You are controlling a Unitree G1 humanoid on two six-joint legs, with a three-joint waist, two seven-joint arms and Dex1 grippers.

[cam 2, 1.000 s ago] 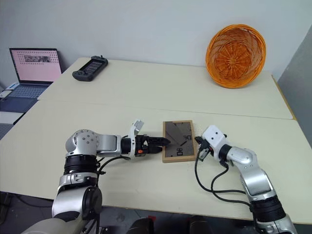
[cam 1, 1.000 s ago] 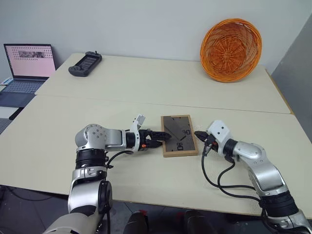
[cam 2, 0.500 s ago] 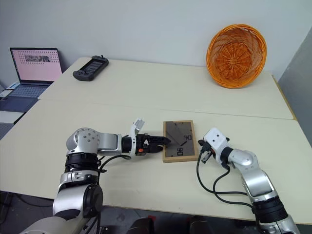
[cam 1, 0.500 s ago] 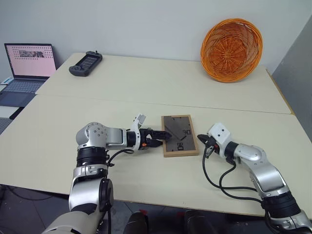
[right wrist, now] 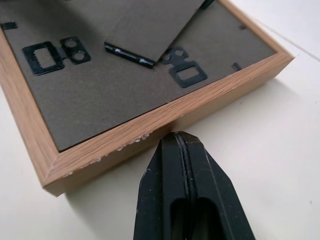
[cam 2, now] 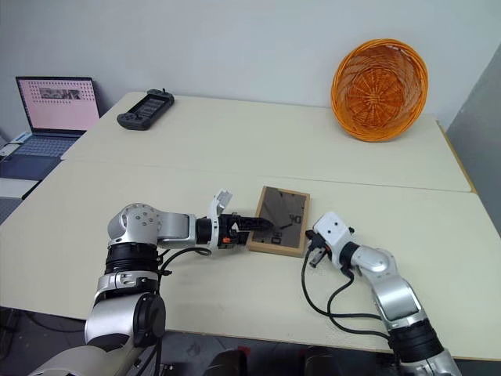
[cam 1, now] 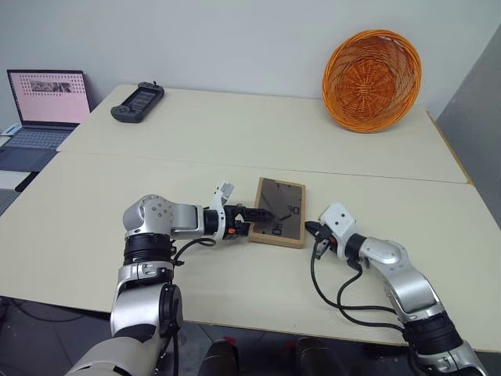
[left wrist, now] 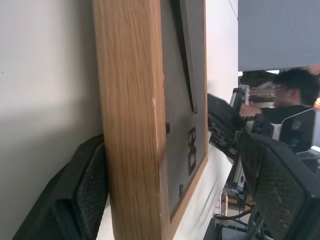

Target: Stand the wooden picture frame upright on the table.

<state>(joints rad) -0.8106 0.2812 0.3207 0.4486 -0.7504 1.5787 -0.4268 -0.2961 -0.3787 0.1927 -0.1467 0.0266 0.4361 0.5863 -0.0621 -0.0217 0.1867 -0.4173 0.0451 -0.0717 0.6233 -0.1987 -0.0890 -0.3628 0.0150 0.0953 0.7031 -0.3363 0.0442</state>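
Left tool (cam 1: 252, 215) astride frame (cam 1: 279, 223) edge

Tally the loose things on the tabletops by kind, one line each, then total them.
Wooden picture frame: 1
Orange wicker basket: 1
Black handheld controller: 1
Laptop on the side desk: 1
Total: 4
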